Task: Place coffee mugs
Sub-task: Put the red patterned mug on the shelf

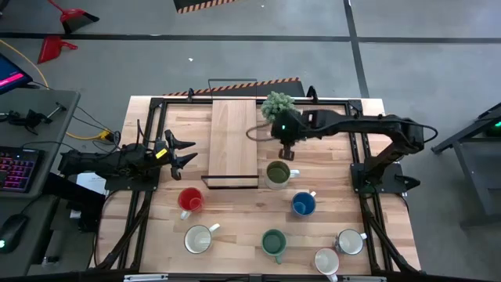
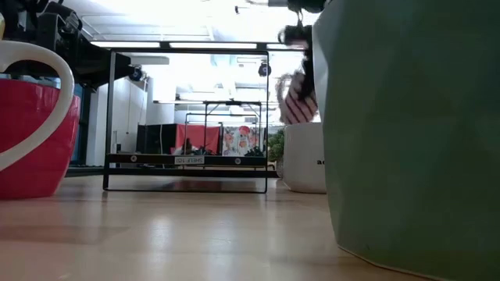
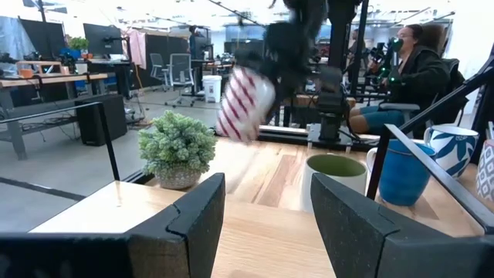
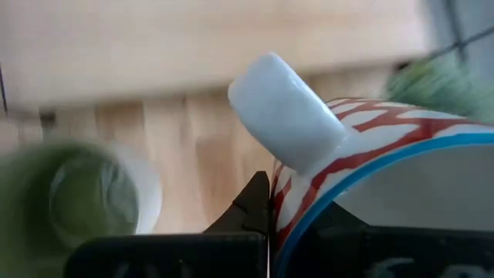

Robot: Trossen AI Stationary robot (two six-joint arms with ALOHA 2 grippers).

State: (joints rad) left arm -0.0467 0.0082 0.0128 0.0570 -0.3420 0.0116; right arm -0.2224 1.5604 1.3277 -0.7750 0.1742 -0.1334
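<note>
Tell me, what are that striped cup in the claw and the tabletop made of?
The striped cup looks like glazed ceramic: its white handle is thick and smooth, with a soft sheen, and the red stripes look painted on. The right gripper pinches its rim. The tabletop looks like pale wood in joined strips, showing grain and seams, probably sealed.

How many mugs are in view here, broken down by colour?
Red mug: 1
Blue mug: 1
Teal mug: 1
Olive-lined mug: 1
Striped mug, red and white, lifted off the table: 1
White mugs: 3
Total: 8
</note>
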